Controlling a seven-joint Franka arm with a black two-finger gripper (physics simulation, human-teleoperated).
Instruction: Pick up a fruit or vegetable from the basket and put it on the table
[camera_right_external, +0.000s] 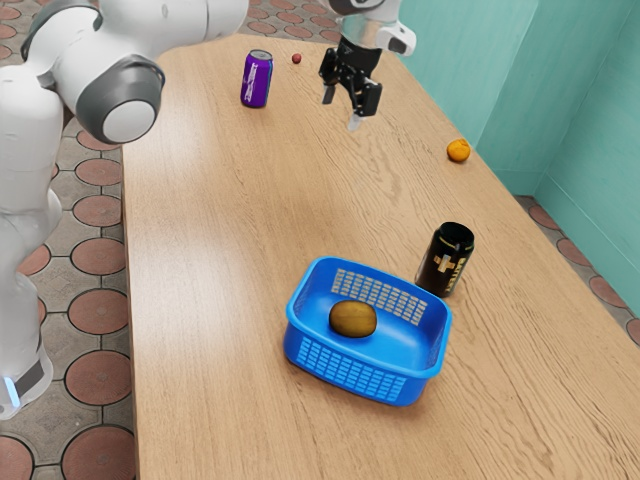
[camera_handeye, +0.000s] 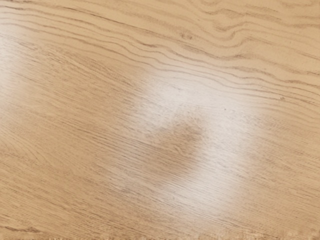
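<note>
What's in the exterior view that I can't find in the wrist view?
Exterior view: the blue basket with a brown fruit or vegetable inside, a purple can, a black can, an orange fruit, a little red thing, the white arm, the gripper and green walls.

Wrist view: close-up wavy wood lines and a darker patch inside a pale shine.

Both: the wooden table.

A wooden table (camera_right_external: 220, 190) stands on round reddish pavers (camera_right_external: 97, 376) beside teal walls (camera_right_external: 520, 80). The room's type is unclear.
</note>
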